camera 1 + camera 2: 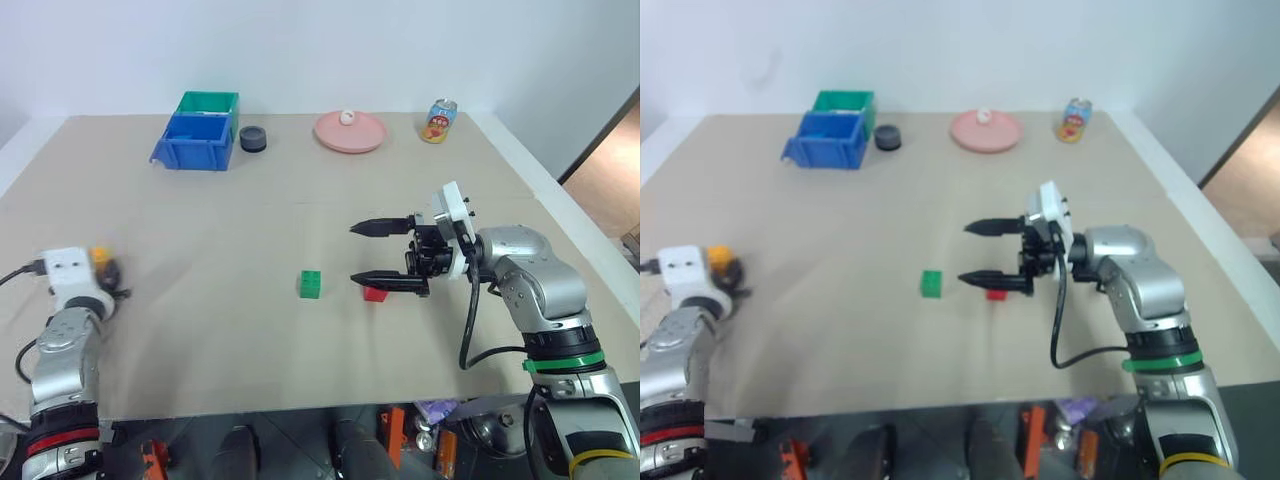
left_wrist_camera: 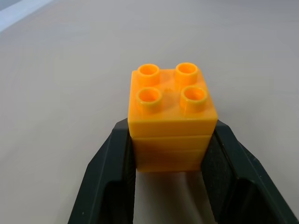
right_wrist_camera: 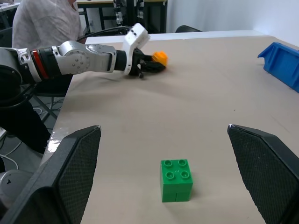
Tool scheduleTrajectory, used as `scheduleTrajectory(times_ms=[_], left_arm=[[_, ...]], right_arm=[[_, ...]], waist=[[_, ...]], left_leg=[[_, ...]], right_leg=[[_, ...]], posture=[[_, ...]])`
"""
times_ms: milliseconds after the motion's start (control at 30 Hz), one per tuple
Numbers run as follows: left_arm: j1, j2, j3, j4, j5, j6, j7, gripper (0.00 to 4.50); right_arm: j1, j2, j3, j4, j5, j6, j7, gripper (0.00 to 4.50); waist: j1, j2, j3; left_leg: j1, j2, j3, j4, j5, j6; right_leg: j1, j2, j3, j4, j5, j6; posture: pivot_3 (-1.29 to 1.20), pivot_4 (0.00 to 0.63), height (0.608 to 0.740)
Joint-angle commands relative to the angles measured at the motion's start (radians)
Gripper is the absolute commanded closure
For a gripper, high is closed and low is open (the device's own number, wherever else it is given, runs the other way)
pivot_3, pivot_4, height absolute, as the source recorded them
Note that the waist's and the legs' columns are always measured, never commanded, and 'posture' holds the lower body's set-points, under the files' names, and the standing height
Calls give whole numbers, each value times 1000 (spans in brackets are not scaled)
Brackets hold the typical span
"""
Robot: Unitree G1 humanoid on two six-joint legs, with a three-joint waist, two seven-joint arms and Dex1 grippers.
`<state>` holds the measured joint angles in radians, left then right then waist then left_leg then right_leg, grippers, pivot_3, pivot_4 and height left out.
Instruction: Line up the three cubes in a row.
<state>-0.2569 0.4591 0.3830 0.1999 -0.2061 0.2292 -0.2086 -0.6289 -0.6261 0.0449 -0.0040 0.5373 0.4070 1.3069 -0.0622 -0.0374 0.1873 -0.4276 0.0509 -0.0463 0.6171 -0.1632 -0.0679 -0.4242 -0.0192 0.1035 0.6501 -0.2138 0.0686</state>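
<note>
My left gripper (image 2: 172, 133) is shut on the yellow-orange cube (image 2: 172, 121), studs up, close to the tabletop at the table's left side. The same cube (image 1: 100, 256) shows at the tip of the left gripper (image 1: 110, 272) in the left eye view. The green cube (image 1: 310, 284) stands alone mid-table. Just to its right lies the red cube (image 1: 375, 293), partly hidden under the lower finger of my right gripper (image 1: 352, 254). That gripper points left, hangs above the table and is open and empty. In the right wrist view the green cube (image 3: 176, 179) sits ahead between the wide fingers.
At the back left stand a blue bin (image 1: 192, 140) and a green bin (image 1: 208, 102), with a black round object (image 1: 253, 138) beside them. A pink plate (image 1: 350, 132) and a can (image 1: 438, 120) are at the back right. A person (image 3: 42, 21) sits beyond the table's left edge.
</note>
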Motion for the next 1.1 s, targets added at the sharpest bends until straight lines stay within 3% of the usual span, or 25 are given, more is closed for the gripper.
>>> scheduleTrajectory(times_ms=[33,233,333,500,700,1100], left_arm=[[-53,60,-15,-47,-40,-81,-132,3173],[-66,141,-112,-49,-107,-116,-459,3173],[19,240,-269,-21,-66,-296,-805,3173],[31,292,-362,79,-85,-456,-1089,3173],[-144,236,-414,261,-69,-528,-1186,3173],[-394,131,-456,427,-91,-435,-1347,3173]], right_arm=[[-19,-7,-17,-2,3,-16,8,0],[-23,-10,-21,1,-3,-17,5,0],[-20,-17,-26,-4,-5,-18,5,0],[-10,-37,-44,-28,17,3,8,0],[11,-70,-66,-68,42,26,3,0],[49,-89,-85,-121,53,50,-31,0]], waist=[[0,-1,0],[-4,0,0],[-10,0,0],[-11,0,1],[-2,1,0],[13,1,0]], left_leg=[[-1,0,0,0,0,0],[-1,0,1,-4,-1,-1],[0,0,1,-8,-1,-1],[0,2,1,-13,-1,-1],[0,0,1,-14,-1,-1],[0,0,0,-11,-1,0]], right_leg=[[-1,0,0,0,0,0],[-2,0,0,0,-3,0],[-3,0,0,-1,-4,-1],[-6,0,-1,-1,-7,-5],[-5,-1,0,-1,-8,-3],[-4,0,0,-1,-7,0]], posture=[[0,150,736],[0,150,736],[0,150,736],[0,150,736],[0,150,736],[0,150,736]])
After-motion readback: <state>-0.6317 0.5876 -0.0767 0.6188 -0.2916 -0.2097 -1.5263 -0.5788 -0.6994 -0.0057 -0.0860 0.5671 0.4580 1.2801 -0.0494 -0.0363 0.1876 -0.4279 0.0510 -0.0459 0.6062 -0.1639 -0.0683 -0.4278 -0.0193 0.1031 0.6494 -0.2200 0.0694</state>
